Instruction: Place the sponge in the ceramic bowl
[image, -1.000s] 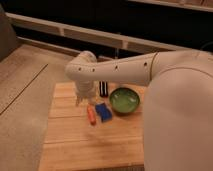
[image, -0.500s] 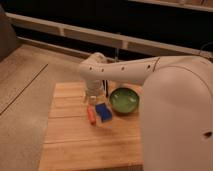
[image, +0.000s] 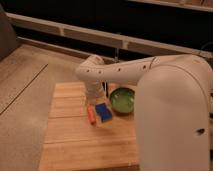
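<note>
Here, finds the tool (image: 94, 96) hanging low over the wooden surface (image: 75, 142), at the end of the white arm (image: 125, 70) reaching in from the right. Finds it partly open and clamped on nothing, in shadow under the wrist. Puts the sponge (image: 103, 111) just below the tool and a shade to its right as seen, flat on the surface and outside the ceramic bowl (image: 123, 100). Sets the bowl further to the tool's right, near the sponge, with nothing blue showing inside. Leaves a slim orange-red object (image: 91, 114) directly beneath the tool, just beside the sponge, perhaps touching.

Risks, judged from that crowding: closing on the orange-red object instead of the sponge, or on both at once, given so little room between them. Nudging the sponge sideways on a slightly off descent and skating it across the wood. Pinching a soft-looking block too near one corner and losing it on the way over. Clipping the bowl's rim on a low carry, tipping or shoving it. Letting go too early and bouncing the sponge off the glossy wall back onto the surface.
</note>
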